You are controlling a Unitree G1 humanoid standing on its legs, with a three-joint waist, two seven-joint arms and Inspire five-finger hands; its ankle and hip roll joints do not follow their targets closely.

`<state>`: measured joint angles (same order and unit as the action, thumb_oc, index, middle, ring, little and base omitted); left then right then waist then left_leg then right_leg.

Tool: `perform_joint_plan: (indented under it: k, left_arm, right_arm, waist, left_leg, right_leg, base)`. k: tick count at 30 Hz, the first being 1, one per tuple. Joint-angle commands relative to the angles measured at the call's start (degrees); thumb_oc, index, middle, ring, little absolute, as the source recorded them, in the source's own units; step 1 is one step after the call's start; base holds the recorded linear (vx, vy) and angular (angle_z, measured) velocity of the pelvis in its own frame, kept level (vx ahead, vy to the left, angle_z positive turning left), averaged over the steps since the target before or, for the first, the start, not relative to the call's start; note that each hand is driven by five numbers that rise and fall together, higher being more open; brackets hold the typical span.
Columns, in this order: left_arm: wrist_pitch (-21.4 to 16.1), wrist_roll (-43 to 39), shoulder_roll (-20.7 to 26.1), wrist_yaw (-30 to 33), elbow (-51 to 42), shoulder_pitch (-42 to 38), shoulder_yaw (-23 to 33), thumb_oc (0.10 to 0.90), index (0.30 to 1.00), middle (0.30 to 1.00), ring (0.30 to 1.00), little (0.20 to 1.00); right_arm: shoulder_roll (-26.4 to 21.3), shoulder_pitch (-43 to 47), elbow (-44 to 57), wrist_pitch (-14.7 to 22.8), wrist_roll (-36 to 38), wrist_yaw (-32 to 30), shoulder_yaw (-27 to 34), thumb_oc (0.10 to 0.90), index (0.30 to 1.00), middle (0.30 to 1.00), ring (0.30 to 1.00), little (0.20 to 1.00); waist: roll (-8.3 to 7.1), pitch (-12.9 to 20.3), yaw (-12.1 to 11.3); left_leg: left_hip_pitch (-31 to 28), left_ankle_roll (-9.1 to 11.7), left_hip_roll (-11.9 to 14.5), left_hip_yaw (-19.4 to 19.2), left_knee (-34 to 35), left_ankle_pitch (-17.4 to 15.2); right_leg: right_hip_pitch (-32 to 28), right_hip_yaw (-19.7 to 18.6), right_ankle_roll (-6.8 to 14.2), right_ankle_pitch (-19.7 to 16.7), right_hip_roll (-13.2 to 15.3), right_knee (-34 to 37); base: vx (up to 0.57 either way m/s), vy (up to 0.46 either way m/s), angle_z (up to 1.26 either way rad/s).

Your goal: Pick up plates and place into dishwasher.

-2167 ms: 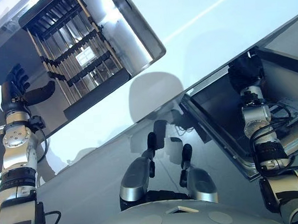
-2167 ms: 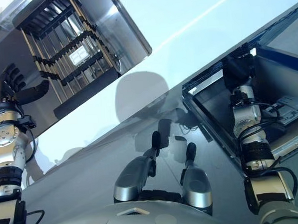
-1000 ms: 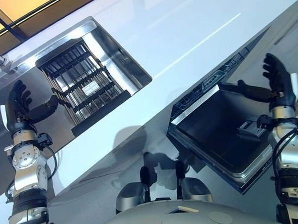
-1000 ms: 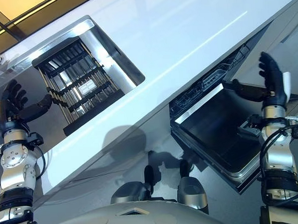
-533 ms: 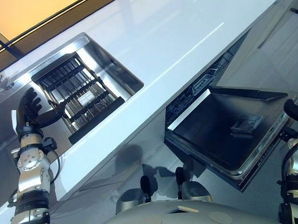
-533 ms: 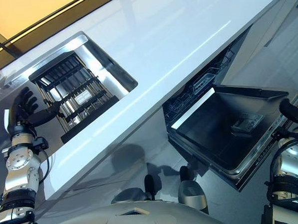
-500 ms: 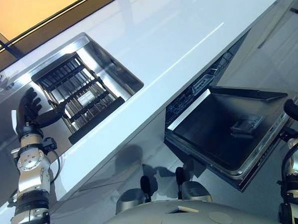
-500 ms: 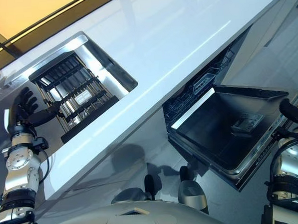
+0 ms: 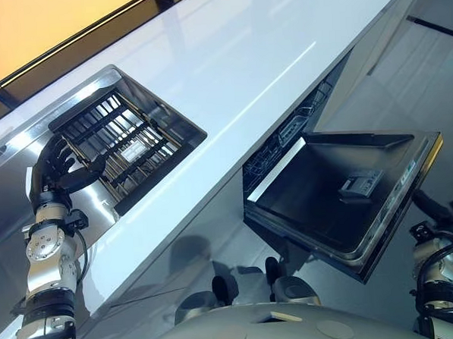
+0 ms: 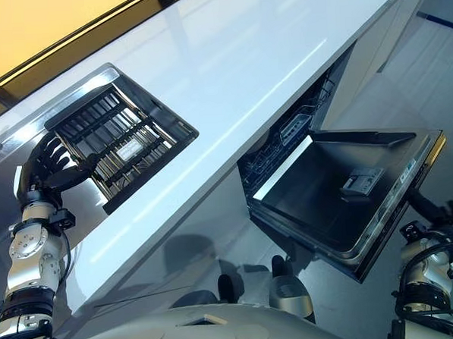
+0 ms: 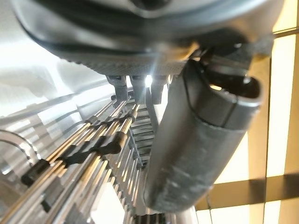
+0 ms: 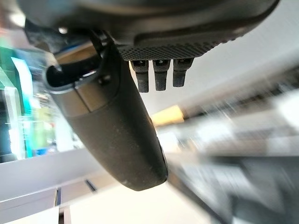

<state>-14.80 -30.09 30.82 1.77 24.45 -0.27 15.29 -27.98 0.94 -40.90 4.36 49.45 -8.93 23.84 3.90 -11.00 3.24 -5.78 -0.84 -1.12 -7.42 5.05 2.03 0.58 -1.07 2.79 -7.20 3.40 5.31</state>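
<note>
White counter (image 9: 228,55); wrist view shows left hand (image 11: 196,140) apparently spread above rack (image 9: 115,145).

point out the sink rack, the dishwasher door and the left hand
sink rack (image 9: 123,148), left eye view, on the middle bars
dishwasher door (image 9: 320,210), left eye view, on its dark inner panel
left hand (image 9: 53,172), left eye view, on the palm, fingers straight beside the rack

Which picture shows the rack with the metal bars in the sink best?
The left eye view is best: the whole rack sits in the sink, with the left robot hand at its edge. The right eye view shows nearly the same. The left wrist view shows a few bars very close. The right wrist view looks elsewhere.
</note>
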Motion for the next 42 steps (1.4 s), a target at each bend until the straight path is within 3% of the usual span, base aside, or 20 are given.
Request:
perform_joint_plan:
  k: [1,4,11,16,23,27,28,29,34,37,39,42]
  left_arm:
    - [-10.5,-6.5,3.1,-0.3,-1.6,-9.1,-1.4,0.8,0.9,0.9,0.9,0.9]
    - [-12.6,-8.5,4.9,0.5,-2.1,-14.4,-2.1,0.8,0.9,0.9,0.9,0.9]
    - [-16.7,-11.3,4.3,2.5,-6.5,-20.3,-4.5,0.8,0.9,0.9,0.9,0.9]
    - [-17.0,-9.7,3.2,3.2,-10.9,-20.9,-5.8,0.8,0.9,0.9,0.9,0.9]
    - [-17.1,-8.2,2.9,6.4,-14.6,-19.9,-6.4,0.8,0.9,0.9,0.9,0.9]
    - [-17.1,-7.8,2.1,6.9,-15.3,-18.7,-6.4,0.8,0.9,0.9,0.9,0.9]
    - [-17.2,-7.7,1.9,6.9,-15.7,-18.0,-6.0,0.8,0.9,0.9,0.9,0.9]
    - [-17.1,-7.6,1.8,6.8,-16.0,-17.7,-5.8,0.8,0.9,0.9,0.9,0.9]
    - [-17.6,-7.8,2.0,4.0,-16.6,-14.9,-4.4,0.8,0.9,0.9,0.9,0.9]
    - [-17.1,-7.3,2.4,4.5,-16.8,-15.2,-5.3,0.8,0.9,0.9,0.9,0.9]
    - [-16.9,-7.1,2.8,5.2,-16.6,-15.9,-6.2,0.8,0.9,0.9,0.9,0.9]
    - [-16.7,-7.3,3.3,5.8,-15.1,-17.9,-7.4,0.8,0.9,0.9,0.9,0.9]
  right_arm:
    - [-6.0,9.4,-1.7,4.4,12.8,12.1,0.7,0.8,0.9,0.9,0.9,0.9]
    - [-5.5,13.9,-5.5,5.9,22.0,15.7,-0.3,0.8,0.9,0.9,0.9,0.9]
    - [-3.3,18.5,-9.5,6.2,30.5,17.9,-1.8,0.8,0.9,0.9,0.9,0.9]
    - [-2.9,20.7,-11.3,9.4,32.9,15.6,-2.3,0.8,0.9,0.9,0.9,0.9]
    - [-1.4,22.9,-7.7,13.2,32.5,10.7,-4.0,0.8,0.9,0.9,0.9,0.9]
    - [0.0,23.1,-3.3,6.9,29.9,17.4,-6.9,0.8,0.9,0.9,0.9,0.9]
    - [0.4,22.8,-0.7,2.0,27.8,24.5,-8.7,0.8,0.9,0.9,0.9,0.9]
    - [0.4,22.6,0.2,1.0,27.3,26.7,-9.3,0.8,0.9,0.9,0.9,0.9]
    - [1.8,19.2,15.7,-13.0,22.5,56.6,-18.5,0.8,0.9,0.9,0.9,0.9]
    - [2.9,20.8,26.7,-15.5,20.2,62.3,-24.5,0.8,0.9,0.9,0.9,0.9]
    - [4.0,23.0,34.9,-16.1,20.8,63.0,-28.5,0.8,0.9,0.9,0.9,0.9]
    - [7.5,29.2,49.6,-17.2,26.2,58.9,-34.0,0.8,0.9,0.9,0.9,0.9]
  waist:
    - [2.56,-5.8,0.9]
    - [1.76,-10.2,-0.1]
    - [1.83,-14.6,-1.8]
    - [1.9,-16.5,-3.0]
    - [1.86,-18.7,-4.3]
    - [1.82,-18.8,-4.8]
    - [1.7,-18.8,-5.0]
    - [1.63,-18.8,-5.1]
    - [0.28,-18.8,-6.1]
    - [-0.33,-18.8,-6.7]
    - [-0.64,-18.8,-7.1]
    - [-0.89,-18.7,-8.0]
  left_leg:
    - [9.0,-2.9,-3.9,1.2,-11.3,-8.4]
    - [19.6,-3.1,-3.6,0.5,-23.2,-10.6]
    - [33.0,-3.6,-3.8,2.5,-35.6,-14.6]
    - [36.9,-3.9,-4.1,3.7,-35.3,-13.2]
    - [38.0,-3.6,-4.3,4.9,-32.3,-10.5]
    - [38.0,-3.6,-4.5,5.6,-30.9,-9.5]
    - [37.9,-3.6,-4.6,5.8,-30.4,-9.2]
    - [37.8,-3.6,-4.6,5.8,-30.3,-9.1]
    - [36.8,-3.7,-4.5,6.3,-29.4,-8.5]
    - [36.4,-3.8,-4.5,6.3,-29.0,-8.3]
    - [36.0,-3.9,-4.6,6.4,-28.9,-8.4]
    - [35.5,-4.2,-4.8,6.5,-29.0,-8.5]
  right_leg:
    - [10.5,2.4,2.9,12.8,0.4,-18.6]
    - [18.9,3.3,1.0,13.6,0.4,-26.5]
    - [31.7,6.6,-2.6,18.5,-0.3,-41.1]
    - [35.5,7.9,-3.6,18.9,-0.7,-43.2]
    - [36.6,8.3,-3.6,17.7,-1.3,-41.9]
    - [36.6,8.2,-3.5,17.2,-1.3,-40.9]
    - [36.4,8.3,-3.4,17.0,-1.2,-40.3]
    - [36.2,8.3,-3.4,16.9,-1.2,-40.1]
    - [34.6,9.1,-2.8,16.3,0.0,-38.3]
    - [33.9,9.3,-2.4,15.7,0.4,-37.3]
    - [33.4,9.5,-2.2,15.4,0.7,-36.6]
    - [32.5,9.6,-2.1,15.0,0.9,-35.9]
  base:
    - [-0.32,-0.053,-0.17]
    - [-0.29,-0.137,-0.2]
    - [-0.09,-0.078,0.05]
    - [-0.01,-0.018,0.05]
    - [0.0,0.012,0.03]
    - [0.02,0.034,-0.04]
    - [0.01,0.035,0.0]
    - [0.01,0.031,-0.03]
    - [0.01,-0.001,-0.12]
    - [0.0,0.0,0.0]
    - [0.0,0.016,-0.29]
    - [0.0,0.036,-0.7]
